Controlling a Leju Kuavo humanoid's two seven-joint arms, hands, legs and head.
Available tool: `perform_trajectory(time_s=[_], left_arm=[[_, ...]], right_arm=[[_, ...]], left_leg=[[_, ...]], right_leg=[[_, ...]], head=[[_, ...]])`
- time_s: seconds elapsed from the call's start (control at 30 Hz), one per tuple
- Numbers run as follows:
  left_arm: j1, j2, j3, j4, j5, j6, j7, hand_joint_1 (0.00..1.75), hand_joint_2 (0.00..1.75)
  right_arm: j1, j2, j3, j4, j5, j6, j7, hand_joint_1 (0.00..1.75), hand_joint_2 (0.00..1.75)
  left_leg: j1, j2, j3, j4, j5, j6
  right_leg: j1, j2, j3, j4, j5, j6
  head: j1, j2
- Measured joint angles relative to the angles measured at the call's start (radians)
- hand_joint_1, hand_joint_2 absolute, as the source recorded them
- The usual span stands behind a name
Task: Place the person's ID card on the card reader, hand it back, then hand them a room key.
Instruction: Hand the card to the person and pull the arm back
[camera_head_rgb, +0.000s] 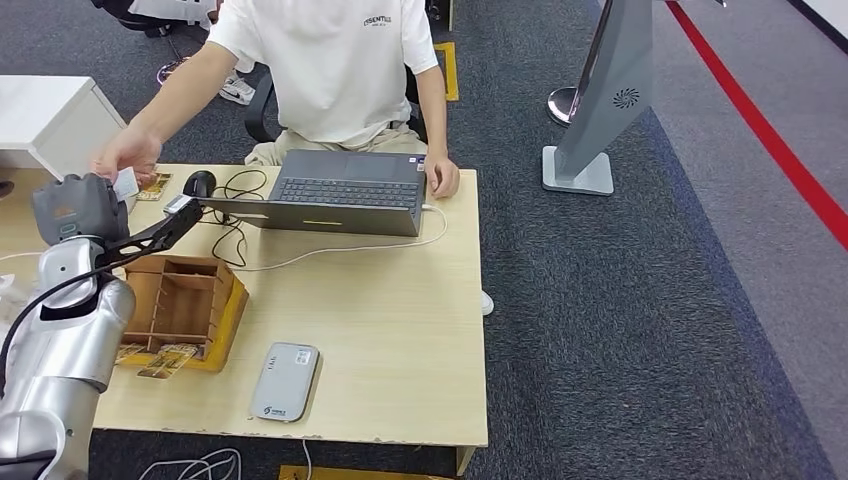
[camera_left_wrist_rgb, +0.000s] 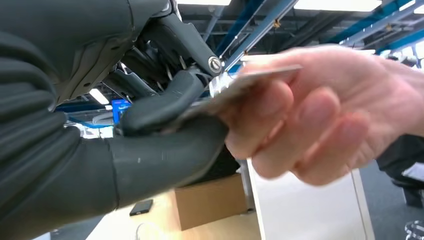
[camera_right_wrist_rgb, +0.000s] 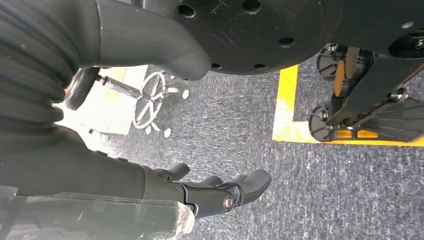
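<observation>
Left hand (camera_left_wrist_rgb: 165, 130) and person's hand (camera_left_wrist_rgb: 320, 115) both pinch card (camera_left_wrist_rgb: 250, 80); right hand (camera_right_wrist_rgb: 220, 192) loosely open, empty

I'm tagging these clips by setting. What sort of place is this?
Probably a mock hotel check-in desk in an office or lab: a seated person behind a laptop, a card reader and wooden card organizer on the table, grey carpet with floor tape.

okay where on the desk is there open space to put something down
Bare wood runs between the laptop and the card reader, out to the desk's right edge. The left side is crowded: wooden organizer, mouse, cables, and the left robot hand meeting the person's hand over the card.
</observation>
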Motion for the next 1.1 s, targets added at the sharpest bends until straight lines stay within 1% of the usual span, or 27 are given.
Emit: perform_trajectory(time_s=[0.27, 0.37, 0.47, 0.6, 0.87, 1.0, 1.1], left_arm=[[0.009, -0.007, 0.004, 0.007, 0.012, -0.01, 0.002, 0.0, 1.75], [0.023, -0.017, 0.005, 0.002, 0.029, -0.011, -0.008, 0.0, 1.75], [0.061, -0.04, 0.005, -0.047, 0.056, -0.027, -0.03, 0.0, 1.75], [0.105, -0.067, 0.005, -0.115, 0.065, -0.046, -0.034, 0.0, 1.75], [0.135, -0.084, 0.005, -0.178, 0.071, -0.058, -0.039, 0.0, 1.75], [0.186, -0.101, 0.001, -0.253, 0.078, -0.067, -0.067, 0.0, 1.75], [0.193, -0.103, 0.0, -0.263, 0.077, -0.069, -0.068, 0.0, 1.75]], right_arm=[[0.0, 0.0, 0.0, 0.0, 0.002, 0.001, -0.011, 0.0, 1.75], [0.0, 0.0, 0.0, 0.0, 0.003, 0.0, -0.006, 0.0, 1.75], [0.0, 0.0, 0.0, 0.0, 0.001, 0.0, 0.004, 0.0, 1.75], [0.0, 0.0, 0.0, 0.0, 0.0, -0.001, 0.006, 0.0, 1.75], [0.0, 0.0, 0.0, 0.0, -0.003, -0.001, 0.007, 0.0, 1.75], [0.001, 0.0, -0.002, 0.0, -0.016, -0.004, 0.008, 0.0, 1.75], [0.001, 0.0, -0.002, 0.0, -0.018, -0.004, 0.008, 0.0, 1.75]], left_leg=[[0.0, 0.0, 0.0, 0.0, 0.0, 0.0], [0.0, 0.0, 0.0, 0.0, 0.0, 0.0], [-0.001, 0.0, 0.0, 0.0, 0.0, 0.0], [-0.001, 0.0, 0.0, 0.0, 0.0, 0.0], [0.0, 0.0, 0.0, 0.0, 0.0, 0.0], [-0.001, 0.0, 0.0, 0.0, 0.0, 0.0], [-0.001, 0.0, 0.0, 0.0, 0.0, 0.0]], right_leg=[[0.0, 0.0, 0.0, 0.0, 0.0, 0.0], [0.0, 0.0, 0.0, 0.0, 0.0, 0.0], [-0.001, 0.0, 0.0, 0.0, 0.0, 0.0], [-0.001, 0.0, 0.0, 0.0, 0.0, 0.0], [0.0, 0.0, 0.0, 0.0, 0.0, 0.0], [0.0, 0.0, 0.0, 0.0, 0.0, 0.0], [0.0, 0.0, 0.0, 0.0, 0.0, 0.0]], head=[[0.0, 0.0], [0.0, 0.0], [0.0, 0.0], [0.0, 0.0], [0.0, 0.0], [0.0, 0.0], [0.0, 0.0]])
